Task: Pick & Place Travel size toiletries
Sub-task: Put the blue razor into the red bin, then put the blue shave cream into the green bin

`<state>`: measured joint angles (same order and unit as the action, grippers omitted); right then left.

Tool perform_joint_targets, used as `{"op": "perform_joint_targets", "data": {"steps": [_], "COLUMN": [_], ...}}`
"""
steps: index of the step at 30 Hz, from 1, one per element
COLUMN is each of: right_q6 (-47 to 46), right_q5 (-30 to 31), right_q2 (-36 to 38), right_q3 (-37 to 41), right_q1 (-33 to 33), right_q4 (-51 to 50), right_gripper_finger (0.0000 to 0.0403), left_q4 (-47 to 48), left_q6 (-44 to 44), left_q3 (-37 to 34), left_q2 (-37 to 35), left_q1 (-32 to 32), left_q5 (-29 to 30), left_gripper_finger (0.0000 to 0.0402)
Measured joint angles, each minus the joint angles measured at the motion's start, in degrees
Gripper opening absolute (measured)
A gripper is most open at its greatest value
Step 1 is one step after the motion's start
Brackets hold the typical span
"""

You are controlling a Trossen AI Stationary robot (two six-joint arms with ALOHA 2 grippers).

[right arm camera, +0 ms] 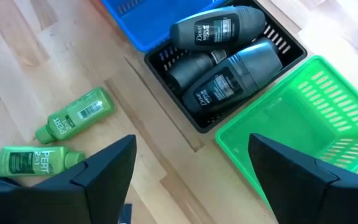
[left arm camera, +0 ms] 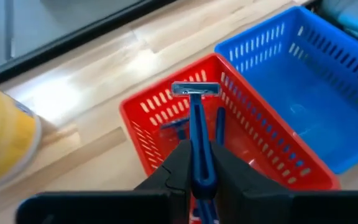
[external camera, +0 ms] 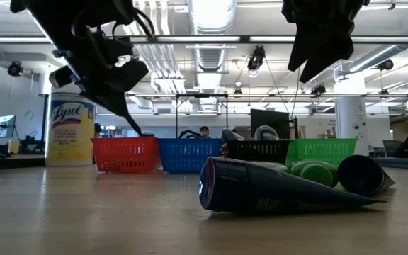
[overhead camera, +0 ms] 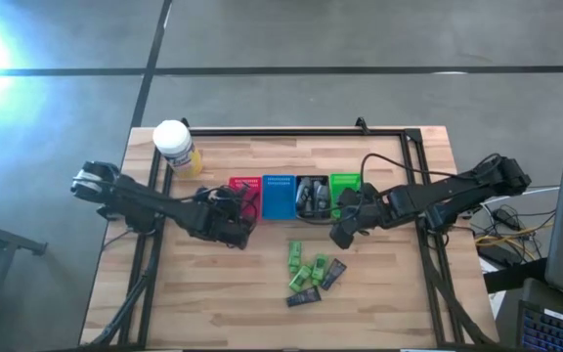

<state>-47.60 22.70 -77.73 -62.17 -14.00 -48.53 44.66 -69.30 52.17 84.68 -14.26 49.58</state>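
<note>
My left gripper [left arm camera: 194,177] is shut on a blue razor [left arm camera: 196,118] just over the red basket [left arm camera: 148,112], where two more blue razors [left arm camera: 179,127] lie. My right gripper [right arm camera: 191,162] stands open with nothing between its fingers, above the table before the black basket [right arm camera: 291,43] and the green basket [right arm camera: 297,118]. Grey deodorant tubes [right arm camera: 229,74] lie in the black basket. Green bottles [right arm camera: 73,115] and dark tubes [overhead camera: 306,277] lie loose on the table near its front middle. My left gripper pinches the razor's blue handle [left arm camera: 199,163] between its two fingers, which lie along it. The fingers slant down from the table's near left side. The razor sticks out ahead of them, its grey head [left arm camera: 194,90] foremost, over the red basket's far wall.
The four baskets stand in a row: red [overhead camera: 245,191], blue [overhead camera: 279,196], black [overhead camera: 311,196], green [overhead camera: 345,183]. A white-capped yellow jar [overhead camera: 174,147] stands at the far left. A dark tube [external camera: 275,191] lies close in the low view. A black frame [overhead camera: 291,132] edges the table.
</note>
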Motion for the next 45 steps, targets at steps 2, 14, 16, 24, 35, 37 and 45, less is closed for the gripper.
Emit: {"op": "perform_joint_targets", "data": {"steps": [2, 14, 16, 24, 35, 37, 45], "right_q6": [0.03, 0.42, 1.45, 10.52, 27.69, 31.04, 38.13], "right_q5": [0.00, -1.59, -3.93, -13.58, -21.86, -21.86, -20.60], "right_q2": [0.00, 0.00, 0.00, -0.03, -1.13, -2.57, -14.12], "right_q3": [0.00, 0.03, 0.07, 2.03, 12.50, 13.42, 10.36], "right_q1": [0.00, 0.00, 0.00, -2.49, -10.64, -12.14, -14.29], "right_q4": [-0.02, -0.46, -0.63, -0.38, 17.02, 19.01, 20.17], "right_gripper_finger": [0.0313, 0.0336, 0.0338, 0.0322, 0.0296, 0.0293, 0.0303], "left_q4": [-3.25, -8.13, -8.50, -15.78, -24.38, -24.54, -23.63], "left_q6": [0.00, 0.97, 4.94, 34.00, 44.98, 44.95, 44.30], "left_q3": [-1.65, -3.37, -1.70, 5.66, 5.70, 5.70, 5.70], "left_q2": [0.00, -1.61, -2.75, -4.44, -3.87, -3.84, -3.69], "left_q1": [0.26, 0.97, 0.05, -6.44, -9.57, -9.57, -9.75], "left_q5": [0.01, -15.98, -19.46, -28.73, -35.65, -35.63, -37.27], "left_gripper_finger": [0.0060, 0.0166, 0.0175, 0.0181, 0.0181, 0.0181, 0.0181]}}
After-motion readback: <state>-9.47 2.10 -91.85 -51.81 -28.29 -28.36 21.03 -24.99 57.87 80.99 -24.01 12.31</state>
